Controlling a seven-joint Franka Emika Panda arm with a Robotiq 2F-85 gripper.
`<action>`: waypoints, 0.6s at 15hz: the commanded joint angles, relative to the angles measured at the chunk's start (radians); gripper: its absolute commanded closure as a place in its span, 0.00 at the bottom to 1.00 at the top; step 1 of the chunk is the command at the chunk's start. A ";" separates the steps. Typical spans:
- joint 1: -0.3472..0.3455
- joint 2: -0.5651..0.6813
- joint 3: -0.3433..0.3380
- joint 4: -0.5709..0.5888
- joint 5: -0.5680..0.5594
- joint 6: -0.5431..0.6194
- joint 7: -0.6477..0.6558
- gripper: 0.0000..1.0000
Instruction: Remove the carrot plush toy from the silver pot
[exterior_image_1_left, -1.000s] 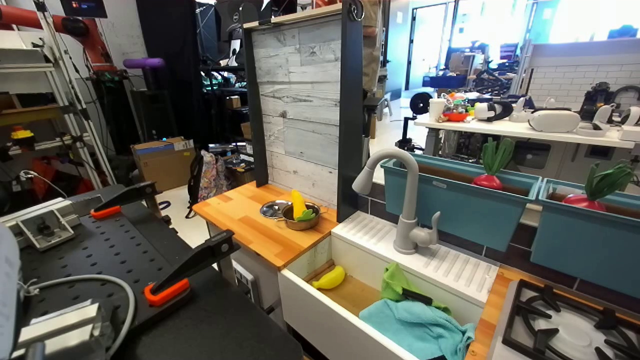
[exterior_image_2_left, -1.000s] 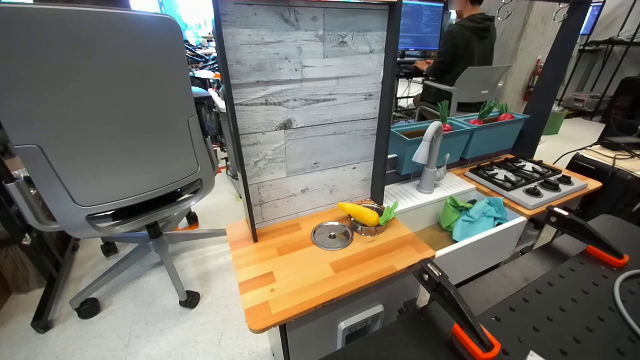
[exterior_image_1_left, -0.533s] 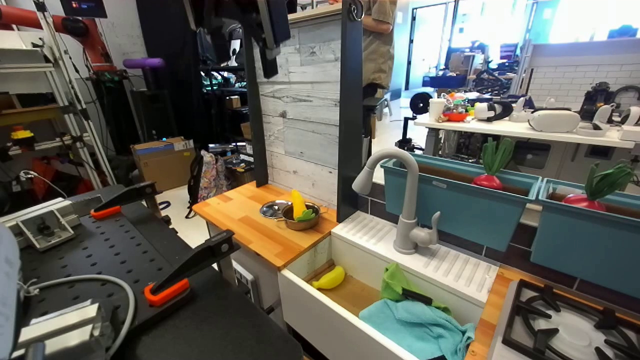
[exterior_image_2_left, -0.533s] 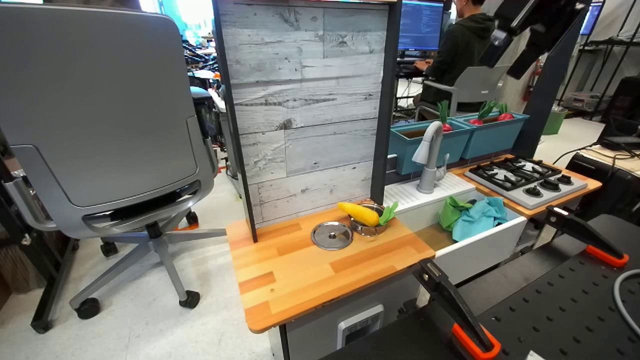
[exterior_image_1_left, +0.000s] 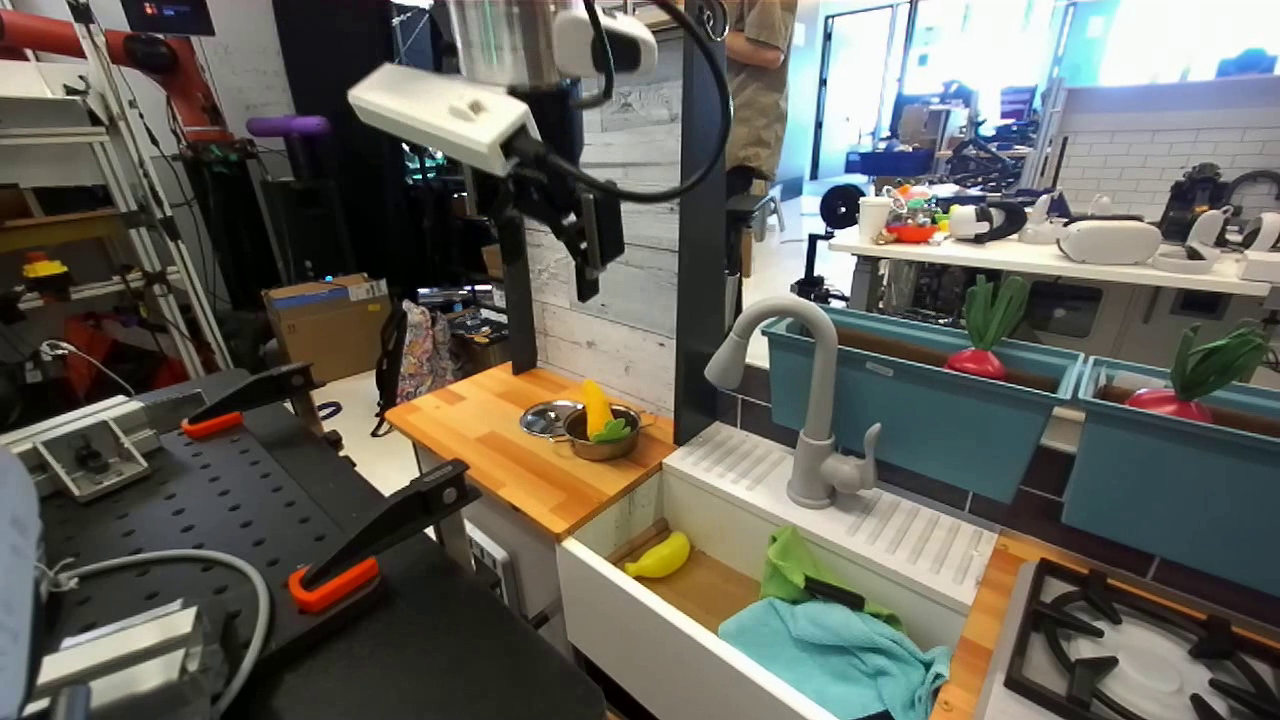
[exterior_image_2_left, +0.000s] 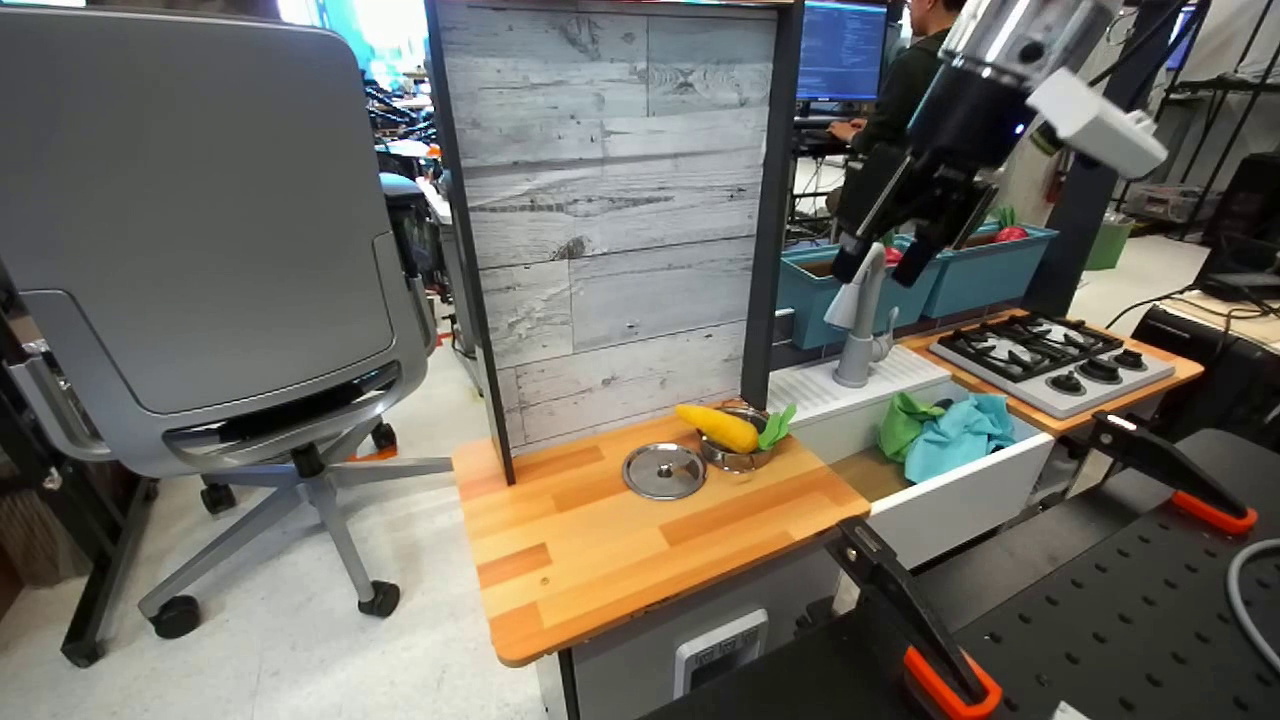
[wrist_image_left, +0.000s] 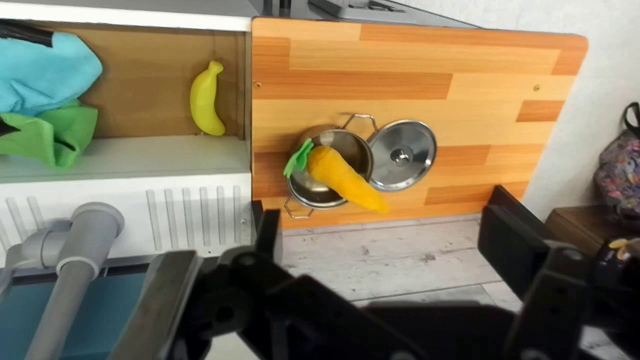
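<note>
The carrot plush toy (exterior_image_1_left: 597, 405) (exterior_image_2_left: 728, 428) (wrist_image_left: 347, 181) is yellow-orange with a green leafy end. It lies tilted across the silver pot (exterior_image_1_left: 600, 448) (exterior_image_2_left: 738, 461) (wrist_image_left: 309, 190), its tapered tip sticking out over the rim and its green end at the opposite rim. The pot stands on the wooden counter (exterior_image_1_left: 500, 440) (exterior_image_2_left: 590, 560) (wrist_image_left: 350, 85). My gripper (exterior_image_1_left: 592, 272) (exterior_image_2_left: 880, 268) (wrist_image_left: 380, 217) is open and empty, well above the counter and apart from the toy. In the wrist view the fingers are wide apart, with the grey wood panel showing between them.
A silver lid (exterior_image_2_left: 664, 471) (wrist_image_left: 401, 155) lies beside the pot. A wood-look panel (exterior_image_2_left: 610, 220) rises behind the counter. The white sink (exterior_image_1_left: 640, 620) holds a yellow banana (exterior_image_1_left: 660, 556) and cloths (exterior_image_1_left: 830, 650). A grey faucet (exterior_image_1_left: 820, 400) stands behind the sink.
My arm and gripper have come into view from the top and moved down in both exterior views. The carrot, pot and lid have not moved.
</note>
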 joint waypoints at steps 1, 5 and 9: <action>-0.011 0.237 0.032 0.173 0.040 0.048 0.007 0.00; -0.121 0.399 0.154 0.291 -0.126 0.149 0.157 0.00; -0.222 0.408 0.255 0.267 -0.384 0.201 0.333 0.00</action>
